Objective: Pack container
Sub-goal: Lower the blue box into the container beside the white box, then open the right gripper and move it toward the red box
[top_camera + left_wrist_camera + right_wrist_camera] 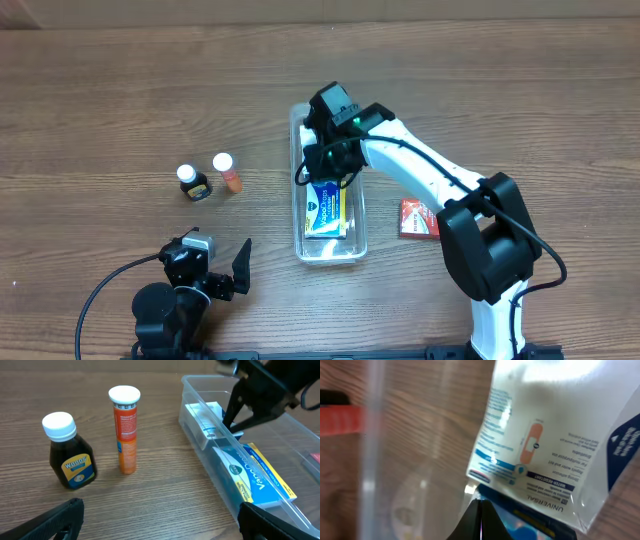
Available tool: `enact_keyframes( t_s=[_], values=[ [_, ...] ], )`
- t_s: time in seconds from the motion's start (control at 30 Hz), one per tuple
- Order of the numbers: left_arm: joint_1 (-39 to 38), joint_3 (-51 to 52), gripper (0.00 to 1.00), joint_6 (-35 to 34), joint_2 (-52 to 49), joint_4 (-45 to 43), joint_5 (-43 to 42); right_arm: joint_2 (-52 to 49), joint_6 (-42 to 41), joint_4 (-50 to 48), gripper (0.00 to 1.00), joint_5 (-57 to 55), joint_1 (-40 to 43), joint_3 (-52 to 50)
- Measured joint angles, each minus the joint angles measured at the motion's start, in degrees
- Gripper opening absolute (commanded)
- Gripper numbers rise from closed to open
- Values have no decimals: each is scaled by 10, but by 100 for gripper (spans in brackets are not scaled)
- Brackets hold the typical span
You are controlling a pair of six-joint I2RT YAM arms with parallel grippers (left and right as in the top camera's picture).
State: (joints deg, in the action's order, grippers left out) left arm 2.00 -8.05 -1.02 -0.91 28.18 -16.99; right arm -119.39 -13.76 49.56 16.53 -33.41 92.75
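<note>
Right gripper (325,172) — over the container (299,226)

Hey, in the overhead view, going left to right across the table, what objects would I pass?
Dark bottle with white cap → orange tube → clear container → red box.

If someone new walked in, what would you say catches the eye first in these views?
The white right arm stretches across the table, its right gripper inside the clear container at the centre, which holds a white plaster box and a blue-and-yellow box. Left of the container stand a dark bottle and an orange tube; a red box lies to its right.
</note>
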Motion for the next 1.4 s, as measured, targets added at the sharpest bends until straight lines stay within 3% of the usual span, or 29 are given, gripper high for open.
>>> enact_keyframes(
  t_s=[0.2, 0.27, 0.37, 0.53, 0.63, 0.7, 0.73, 0.77, 0.8, 0.83, 0.97, 1.23, 1.4],
  values=[
    [0, 0, 100, 0, 0, 0, 0, 55, -16, 23, 20, -16, 6, 22],
    [0, 0, 100, 0, 0, 0, 0, 84, -25, 27, 19, -23, 16, 25],
    [0, 0, 100, 0, 0, 0, 0, 120, -33, 55, 4, -31, 38, 36],
    [0, 0, 100, 0, 0, 0, 0, 136, -90, 145, 5, -54, 80, 41],
    [0, 0, 100, 0, 0, 0, 0, 135, -127, 182, 16, -64, 123, 41],
    [0, 0, 100, 0, 0, 0, 0, 135, -138, 206, 29, -69, 166, 41],
    [0, 0, 100, 0, 0, 0, 0, 135, -141, 219, 41, -73, 183, 41],
    [0, 0, 100, 0, 0, 0, 0, 135, -143, 237, 67, -76, 204, 41],
    [0, 0, 100, 0, 0, 0, 0, 135, -144, 256, 86, -81, 223, 41],
    [0, 0, 100, 0, 0, 0, 0, 135, -146, 274, 92, -86, 239, 41],
    [0, 0, 100, 0, 0, 0, 0, 135, -143, 334, 99, -114, 259, 41],
    [0, 0, 100, 0, 0, 0, 0, 135, -147, 405, 100, -138, 254, 41],
    [0, 0, 100, 0, 0, 0, 0, 135, -199, 421, 100, -136, 254, 27]
  ],
)
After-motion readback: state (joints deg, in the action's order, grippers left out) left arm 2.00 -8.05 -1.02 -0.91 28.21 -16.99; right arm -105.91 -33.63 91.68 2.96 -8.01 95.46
